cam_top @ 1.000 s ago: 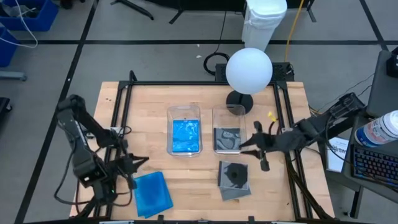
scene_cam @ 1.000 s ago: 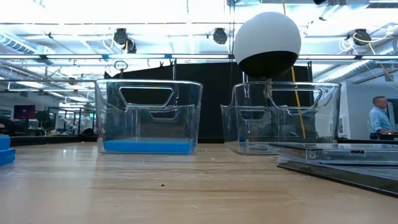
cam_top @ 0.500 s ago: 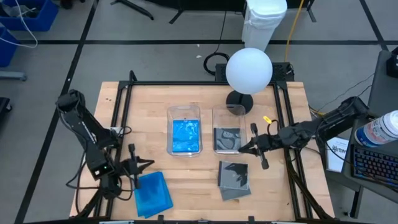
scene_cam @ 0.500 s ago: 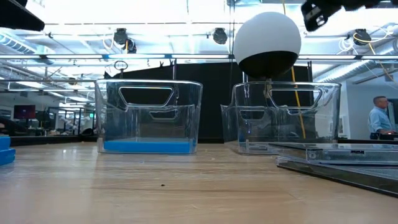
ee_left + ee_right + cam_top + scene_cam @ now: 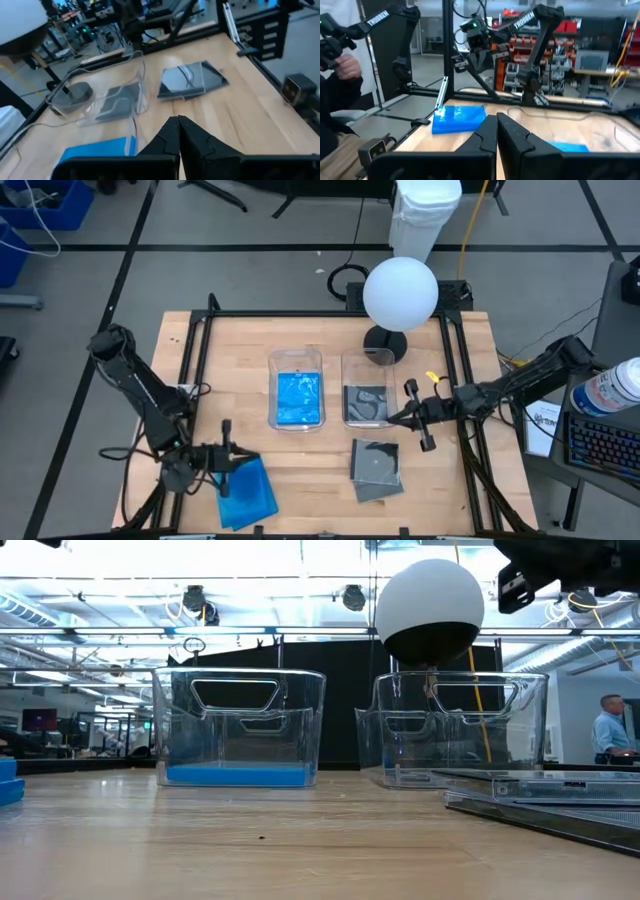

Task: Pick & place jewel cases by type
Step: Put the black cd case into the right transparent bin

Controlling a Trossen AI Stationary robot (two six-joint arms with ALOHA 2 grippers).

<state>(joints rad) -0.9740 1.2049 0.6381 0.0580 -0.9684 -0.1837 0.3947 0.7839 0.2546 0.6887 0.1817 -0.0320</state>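
Blue jewel cases: short stack flat on the tabletop, near-left corner; also seen in the right wrist view as a blue slab. Grey/clear jewel cases: stack on the near side, right of centre, top one skewed on the ones below; left wrist view shows the same pile.

Two clear tubs mid-table. Left tub has blue cases on its floor, right tub has grey ones. So sort is partly done, both stacks not yet moved.

Handling, my read: thin rigid plastic, light, glossy so likely slippery, brittle at corners and hinge. Lying flat they offer no face to pinch; edge is the only purchase. I'd nip across two opposite edges of the top case, or slide it off the stack to overhang first. The skewed top grey case has exposed corners, the easier start. Risk: squeezing hard cracks it, light grip lets it slip or lifts two at once.

Left gripper is held high above the far-right corner of the blue stack, fingers pressed together, holding nothing. Right gripper hangs by the right tub's right wall, above and beyond the grey stack, fingers together too, empty.

White globe lamp stands at the far side behind the right tub.
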